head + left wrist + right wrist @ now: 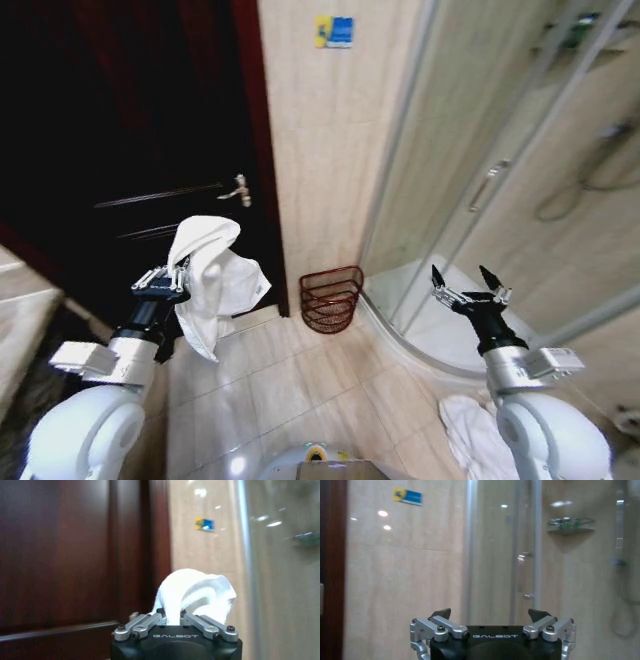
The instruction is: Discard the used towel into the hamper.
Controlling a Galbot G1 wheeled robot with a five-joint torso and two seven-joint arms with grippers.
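Observation:
My left gripper (180, 268) is raised on the left and shut on a white towel (212, 278), which bulges above the fingers and hangs down beside them. The left wrist view shows the towel (196, 595) pinched between the closed fingers (150, 621). The hamper (331, 298), a dark reddish-brown open-weave basket, stands on the floor against the beige wall, to the right of the towel and lower. My right gripper (467, 282) is held up on the right, open and holding nothing, in front of the shower glass.
A dark wooden door (130, 150) with a metal handle (238, 190) stands behind the left arm. A curved glass shower enclosure (480, 190) and its raised base (420, 340) sit right of the hamper. Another white cloth (470, 425) lies on the tiles near my right side.

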